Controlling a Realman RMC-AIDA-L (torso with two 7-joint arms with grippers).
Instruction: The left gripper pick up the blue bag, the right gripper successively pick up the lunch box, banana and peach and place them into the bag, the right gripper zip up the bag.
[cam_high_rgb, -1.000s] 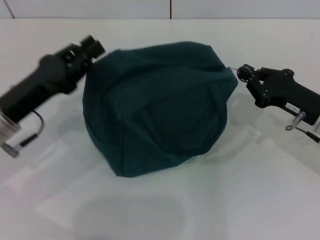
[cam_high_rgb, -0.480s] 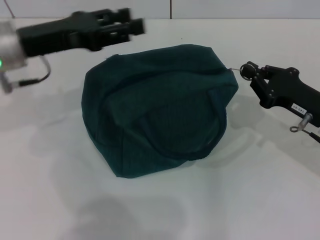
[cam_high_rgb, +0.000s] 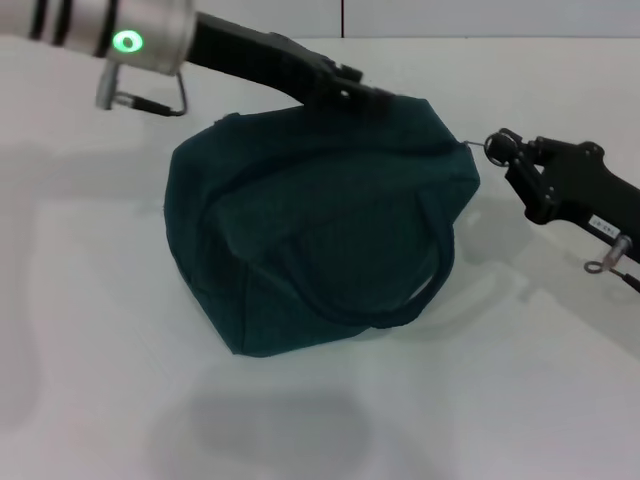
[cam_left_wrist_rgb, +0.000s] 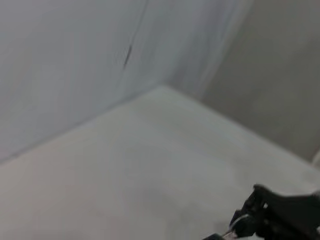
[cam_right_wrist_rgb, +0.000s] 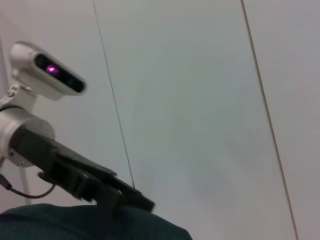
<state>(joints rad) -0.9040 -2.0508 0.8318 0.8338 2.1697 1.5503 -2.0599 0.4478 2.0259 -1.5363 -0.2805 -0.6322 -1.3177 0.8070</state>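
Here the blue bag (cam_high_rgb: 320, 220) sits slumped on the white bench (cam_high_rgb: 100, 330), bulging, its contents hidden by the fabric. The left gripper (cam_high_rgb: 375, 97) reaches across from the far left to the bag's top edge; its fingers are parted, not closed on the cloth. The right gripper (cam_high_rgb: 492, 146) is pinched closed on the zipper pull (cam_high_rgb: 473, 143) at the bag's right end.
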